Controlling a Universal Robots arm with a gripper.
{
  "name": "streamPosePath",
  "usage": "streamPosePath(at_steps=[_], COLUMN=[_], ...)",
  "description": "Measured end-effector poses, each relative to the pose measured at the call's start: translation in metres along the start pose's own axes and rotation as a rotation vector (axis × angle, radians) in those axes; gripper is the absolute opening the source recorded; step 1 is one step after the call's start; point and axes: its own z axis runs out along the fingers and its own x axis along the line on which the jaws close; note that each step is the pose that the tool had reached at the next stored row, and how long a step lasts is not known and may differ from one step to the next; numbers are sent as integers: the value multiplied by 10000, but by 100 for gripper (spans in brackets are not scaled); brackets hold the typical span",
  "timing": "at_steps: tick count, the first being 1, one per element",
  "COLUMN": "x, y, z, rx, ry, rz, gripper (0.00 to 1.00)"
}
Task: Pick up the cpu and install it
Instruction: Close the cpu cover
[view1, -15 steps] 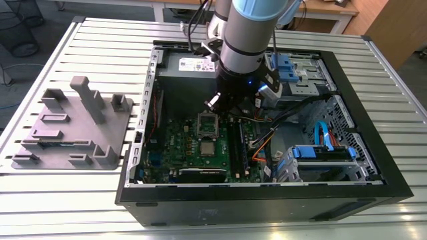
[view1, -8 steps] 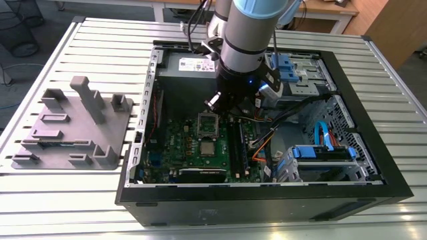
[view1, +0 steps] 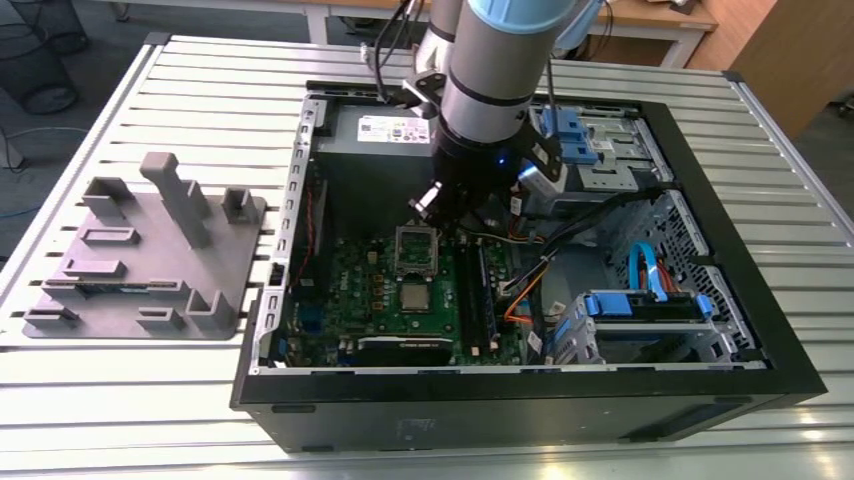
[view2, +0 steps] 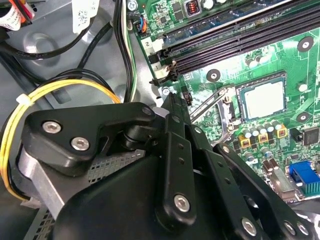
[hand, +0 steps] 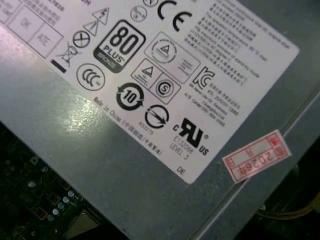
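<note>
In its motherboard socket (view2: 260, 81), the cpu (view2: 264, 102) lies apart from the gripper (view2: 171, 102)

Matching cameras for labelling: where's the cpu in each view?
Exterior view: cpu sits in the motherboard socket, beside the memory slots.
Second wrist view: cpu sits in the same socket.
First wrist view: power supply label; the dark board corner is too dim to tell.
Shared landmark: the memory slots, in the exterior and second wrist views.

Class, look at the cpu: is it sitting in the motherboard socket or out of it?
In. The cpu lies flat inside the dark socket on the green motherboard, framed by the socket on every visible side.
</note>
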Motion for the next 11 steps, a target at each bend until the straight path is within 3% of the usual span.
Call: streamPosePath(at_steps=[11], x=[29], y=[23], z=[-15], rx=[46], ry=[-53], rz=[-1], gripper=[11])
